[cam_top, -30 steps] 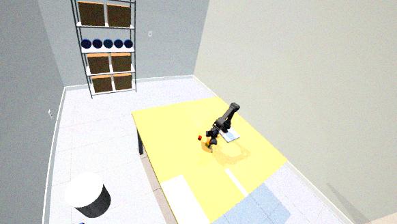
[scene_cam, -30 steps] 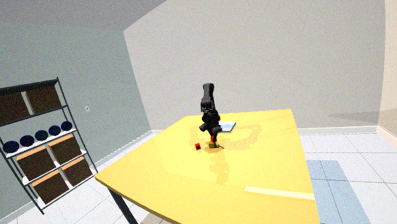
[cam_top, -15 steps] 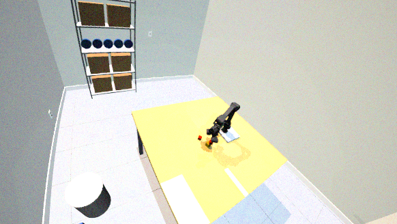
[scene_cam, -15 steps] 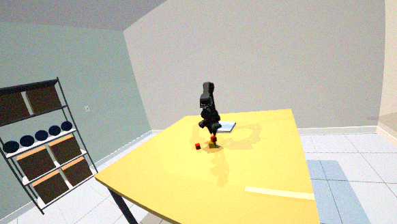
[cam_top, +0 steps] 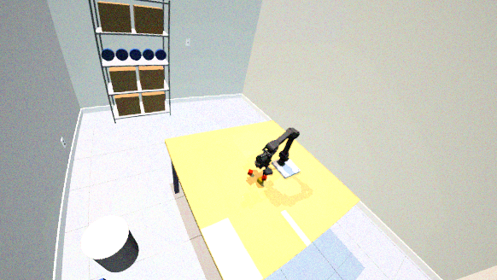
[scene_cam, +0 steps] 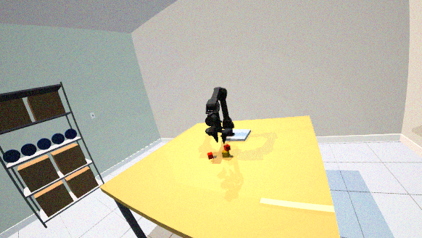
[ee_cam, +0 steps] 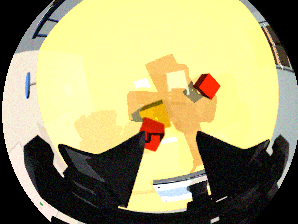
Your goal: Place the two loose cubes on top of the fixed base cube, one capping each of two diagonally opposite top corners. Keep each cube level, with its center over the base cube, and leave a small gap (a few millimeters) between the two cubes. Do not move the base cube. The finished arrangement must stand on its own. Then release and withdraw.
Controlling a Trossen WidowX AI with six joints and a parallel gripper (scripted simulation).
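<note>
The yellow base cube [cam_top: 260, 182] [scene_cam: 225, 154] [ee_cam: 159, 114] sits on the yellow table. One red cube [cam_top: 265, 177] [scene_cam: 227, 147] [ee_cam: 152, 126] rests on top of it, toward the arm's side; whether it lies fully level is too small to tell. The other red cube [cam_top: 250, 172] [scene_cam: 210, 155] [ee_cam: 210, 87] lies on the table, apart from the base cube. My gripper [scene_cam: 220, 141] [ee_cam: 171, 133] is open and empty. Its fingertips are above the stacked red cube and off to one side, with the left finger in the wrist view overlapping that cube's edge.
The arm stands on a pale plate [cam_top: 291, 169] [scene_cam: 242, 134] behind the cubes. A white strip [cam_top: 295, 227] [scene_cam: 297, 205] and a white sheet [cam_top: 232, 252] lie on the table [cam_top: 201, 158], far from the cubes. The arm's shadows fall around the cubes.
</note>
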